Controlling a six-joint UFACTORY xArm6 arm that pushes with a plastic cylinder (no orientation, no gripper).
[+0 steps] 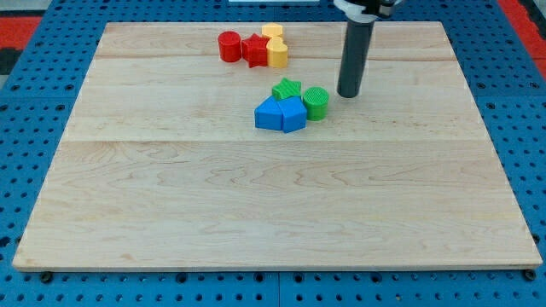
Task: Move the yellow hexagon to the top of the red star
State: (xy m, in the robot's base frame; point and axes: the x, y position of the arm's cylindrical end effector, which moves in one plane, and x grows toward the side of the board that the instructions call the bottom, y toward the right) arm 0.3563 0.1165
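The red star (pixel 254 49) lies near the view's top, left of centre, with a red cylinder (pixel 229 46) touching its left side. A yellow block (pixel 278 55) touches the star's right side; this looks like the yellow heart. A second yellow block (pixel 273 33) sits just above it, at the star's upper right; this looks like the yellow hexagon. My tip (pixel 348 94) rests on the board to the right and below this group, well apart from the yellow blocks, just right of the green cylinder (pixel 316 103).
A cluster sits mid-board: a green star (pixel 287 89), the green cylinder, and two blue blocks (pixel 271 113) (pixel 293 115) touching one another. The wooden board (pixel 273 196) lies on a blue pegboard.
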